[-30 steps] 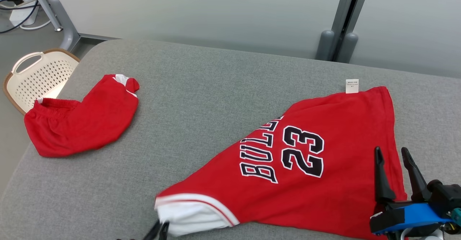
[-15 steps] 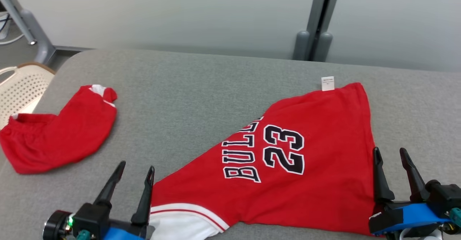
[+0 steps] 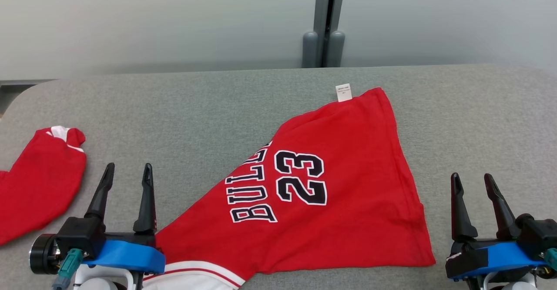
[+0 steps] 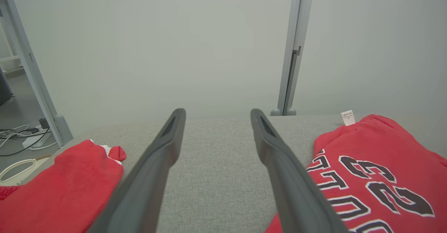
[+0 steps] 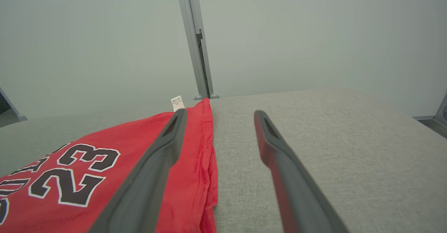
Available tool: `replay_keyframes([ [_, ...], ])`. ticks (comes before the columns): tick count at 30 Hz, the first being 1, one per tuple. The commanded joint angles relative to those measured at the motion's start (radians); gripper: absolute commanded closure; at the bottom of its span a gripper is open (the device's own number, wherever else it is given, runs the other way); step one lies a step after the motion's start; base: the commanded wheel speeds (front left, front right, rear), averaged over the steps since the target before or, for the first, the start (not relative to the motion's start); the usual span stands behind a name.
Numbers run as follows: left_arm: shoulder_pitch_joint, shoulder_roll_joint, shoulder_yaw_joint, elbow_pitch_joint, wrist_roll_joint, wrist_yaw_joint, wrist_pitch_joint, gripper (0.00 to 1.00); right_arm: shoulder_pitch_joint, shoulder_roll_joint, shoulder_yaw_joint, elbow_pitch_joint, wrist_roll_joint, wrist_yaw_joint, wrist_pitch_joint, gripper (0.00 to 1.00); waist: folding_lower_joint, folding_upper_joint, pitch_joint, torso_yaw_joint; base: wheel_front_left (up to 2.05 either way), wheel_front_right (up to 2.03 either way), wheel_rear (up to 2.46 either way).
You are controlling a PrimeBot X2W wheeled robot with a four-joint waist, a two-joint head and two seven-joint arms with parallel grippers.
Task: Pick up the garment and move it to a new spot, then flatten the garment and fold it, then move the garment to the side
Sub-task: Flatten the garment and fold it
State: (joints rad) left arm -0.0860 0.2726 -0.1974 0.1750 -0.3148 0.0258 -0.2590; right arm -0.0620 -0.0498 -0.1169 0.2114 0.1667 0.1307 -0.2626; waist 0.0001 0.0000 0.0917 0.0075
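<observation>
The garment, a red jersey printed "BULLS 23", lies spread out and skewed on the grey padded table. A white tag sticks out at its far corner, and its white-trimmed edge is at the near side. My left gripper stands open just left of the jersey's near corner, with nothing between its fingers. My right gripper is open to the right of the jersey's right edge. The left wrist view has the open left gripper over bare table with the jersey to its right. In the right wrist view the open right gripper has the jersey to its left and bare table to its right.
A second red piece, shorts with white trim, lies at the table's left end, also seen as the shorts in the left wrist view. A cream basket handle and cables are on the floor beyond that end. A grey post stands behind the table.
My left gripper opened, let go of the jersey's white-trimmed edge and drew back to its left. The head camera turned right, shifting the whole picture left. The right gripper stayed open.
</observation>
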Motion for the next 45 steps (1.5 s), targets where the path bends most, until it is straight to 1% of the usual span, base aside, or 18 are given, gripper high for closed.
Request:
replay_keyframes([
  [1, -0.012, -0.003, 0.008, 0.007, 0.007, 0.003, -0.006, 0.0, -0.007, -0.001, 0.001, -0.004, -0.006, 0.0, -0.003, 0.0, -0.0001, 0.0, -0.006, -0.009, 0.0, 0.0, 0.0],
  [5, -0.023, -0.019, 0.049, 0.025, 0.016, 0.01, -0.007, 0.0, -0.003, -0.001, 0.004, -0.007, -0.007, 0.0, -0.003, 0.0, -0.0001, 0.0, -0.011, -0.025, 0.0, 0.0, 0.0],
  [13, 0.001, -0.053, 0.11, 0.073, 0.055, -0.008, -0.007, 0.0, 0.016, -0.001, 0.013, -0.006, -0.003, 0.0, -0.003, 0.0, -0.0001, 0.0, -0.013, -0.028, 0.0, 0.0, 0.0],
  [22, 0.006, -0.094, 0.153, 0.105, 0.109, -0.042, -0.007, 0.0, 0.012, -0.001, 0.016, 0.01, -0.003, 0.0, -0.003, 0.0, -0.0001, 0.0, -0.011, -0.013, 0.0, 0.0, 0.0],
  [29, 0.004, -0.115, 0.186, 0.112, 0.141, -0.07, -0.007, 0.0, 0.009, -0.001, 0.019, 0.021, -0.01, 0.0, -0.003, 0.0, -0.0001, 0.0, -0.017, -0.007, 0.0, 0.0, 0.0],
  [45, 0.02, -0.151, 0.229, 0.121, 0.194, -0.108, -0.007, 0.0, 0.02, -0.001, 0.024, 0.037, -0.019, 0.0, -0.003, 0.0, -0.0001, 0.0, -0.033, 0.004, 0.0, 0.0, 0.0],
])
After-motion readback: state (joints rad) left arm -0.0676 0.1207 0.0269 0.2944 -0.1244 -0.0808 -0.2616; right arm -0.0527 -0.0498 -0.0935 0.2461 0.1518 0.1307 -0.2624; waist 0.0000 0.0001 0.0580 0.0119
